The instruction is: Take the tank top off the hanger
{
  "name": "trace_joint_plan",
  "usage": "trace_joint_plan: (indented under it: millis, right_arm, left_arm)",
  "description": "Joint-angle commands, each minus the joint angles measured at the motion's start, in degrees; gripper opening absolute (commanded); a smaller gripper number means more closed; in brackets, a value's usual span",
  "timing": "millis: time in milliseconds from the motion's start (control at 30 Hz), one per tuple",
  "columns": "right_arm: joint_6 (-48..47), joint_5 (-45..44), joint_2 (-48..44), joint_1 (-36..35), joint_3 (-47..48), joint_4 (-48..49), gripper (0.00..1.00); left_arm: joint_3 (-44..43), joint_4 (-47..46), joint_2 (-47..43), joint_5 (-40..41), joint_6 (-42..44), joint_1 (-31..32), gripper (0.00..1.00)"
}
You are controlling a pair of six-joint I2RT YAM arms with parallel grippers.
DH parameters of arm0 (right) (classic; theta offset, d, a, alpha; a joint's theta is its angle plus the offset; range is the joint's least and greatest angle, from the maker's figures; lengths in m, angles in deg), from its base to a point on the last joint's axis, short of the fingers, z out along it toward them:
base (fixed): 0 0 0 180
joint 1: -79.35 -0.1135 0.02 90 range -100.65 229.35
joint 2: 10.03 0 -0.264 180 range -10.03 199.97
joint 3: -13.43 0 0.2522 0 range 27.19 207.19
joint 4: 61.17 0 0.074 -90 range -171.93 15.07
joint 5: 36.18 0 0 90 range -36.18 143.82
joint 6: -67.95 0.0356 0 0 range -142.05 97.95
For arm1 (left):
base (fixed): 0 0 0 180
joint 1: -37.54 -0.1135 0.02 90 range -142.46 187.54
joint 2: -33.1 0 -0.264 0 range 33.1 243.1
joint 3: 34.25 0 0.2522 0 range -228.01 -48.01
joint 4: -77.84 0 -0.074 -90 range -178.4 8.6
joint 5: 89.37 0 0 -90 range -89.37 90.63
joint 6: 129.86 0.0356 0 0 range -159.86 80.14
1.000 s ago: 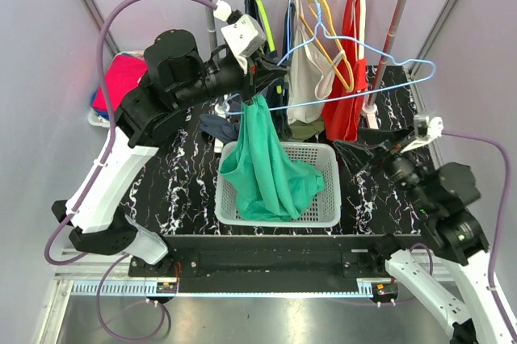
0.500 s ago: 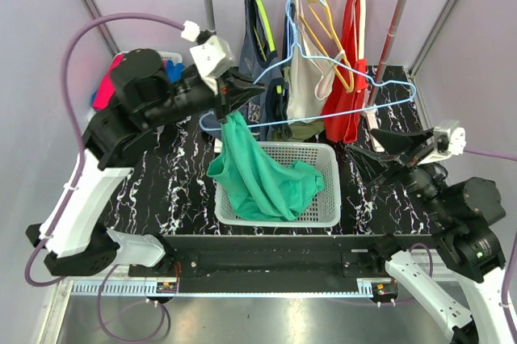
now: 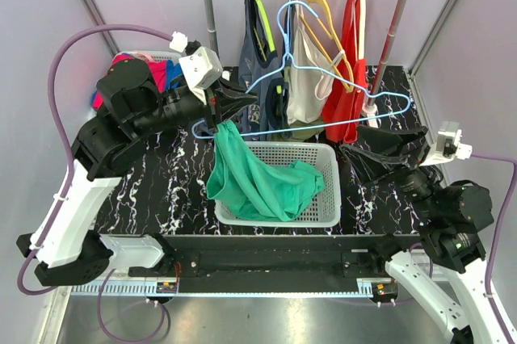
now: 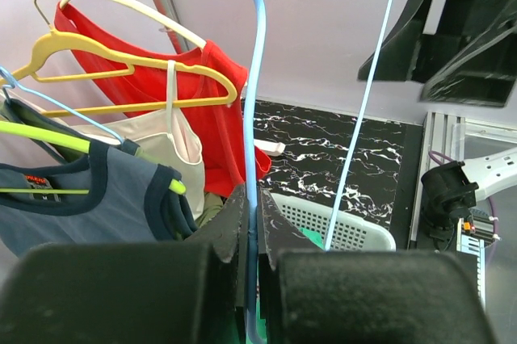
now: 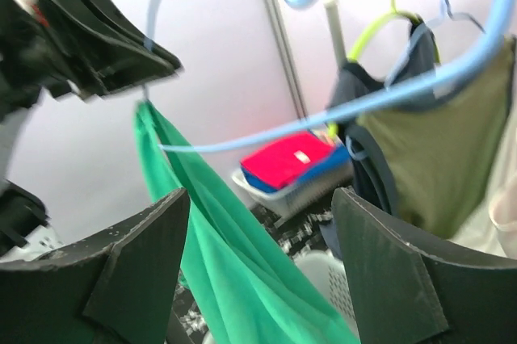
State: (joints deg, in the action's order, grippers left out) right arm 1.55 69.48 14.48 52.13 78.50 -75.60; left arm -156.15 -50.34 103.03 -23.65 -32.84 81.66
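green top (image 3: pixel 257 176) hangs off the hanger's (image 4: pixel 257 77) nine o'clock tip, hem in the basket (image 3: pixel 334 190). left jaws pinch that wire tight; right jaws gape at three o'clock. best to steady the hanger and slide the strap outward off the tip.

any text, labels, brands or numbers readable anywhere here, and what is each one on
No text can be read in any view.
Orange mark on the navy tank top: may be a logo, too small to read.
White patch on the red folded cloth: blurred, unreadable.
Small sticker on the front rail: too small to read.
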Motion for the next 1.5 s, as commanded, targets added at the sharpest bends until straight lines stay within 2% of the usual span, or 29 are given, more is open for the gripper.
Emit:
trace_joint_plan:
  millis: [0,267,600,833,867,933,967,1067,1300,1367,1467]
  right_arm:
    - [3.12,4.11,1.94,-0.11,0.81,9.02,0.79]
    - [2.25,1.74,3.26,-0.02,1.42,10.34,0.75]
    - [2.6,-1.07,4.58,-0.11,-0.33,12.62,0.59]
    - [2.42,-3.0,5.37,-0.02,0.72,12.27,0.39]
    - [2.42,-3.27,5.46,-0.02,0.81,12.18,0.33]
    - [2.16,-4.06,5.63,-0.02,1.33,11.57,0.28]
    - [2.16,-4.32,5.55,-0.02,1.34,11.48,0.21]
    - [2.16,-5.02,5.63,-0.11,1.42,11.39,0.12]
    - [2.25,-4.06,8.18,-0.02,4.32,10.77,0.07]
    - [1.9,-4.15,8.1,-0.11,4.85,10.42,0.06]
    - [1.89,-4.67,8.18,-0.11,5.29,10.25,0.06]
  left_arm:
    - [-0.06,-2.56,-1.11,-0.95,-0.26,-0.35,0.0]
    - [0.55,-1.68,-1.73,-2.27,0.09,-0.44,0.0]
    - [4.51,-0.62,-4.54,-1.39,1.15,-0.44,0.0]
    - [5.92,-0.45,-5.59,-1.57,1.15,-0.44,0.0]
    - [6.09,-0.36,-5.68,-2.18,0.97,-0.44,0.0]
    - [6.97,-0.36,-6.03,-2.71,0.45,-0.44,0.01]
    - [7.32,-0.27,-6.12,-3.41,0.27,-0.44,0.01]
    - [8.81,-0.27,-6.39,-4.81,-0.7,-0.44,0.03]
    - [13.04,-0.97,-5.51,-11.41,-4.04,0.0,0.09]
    - [12.6,-1.15,-4.37,-11.76,-4.47,0.35,0.08]
    - [12.34,-2.11,-2.79,-12.46,-5.88,0.71,0.03]
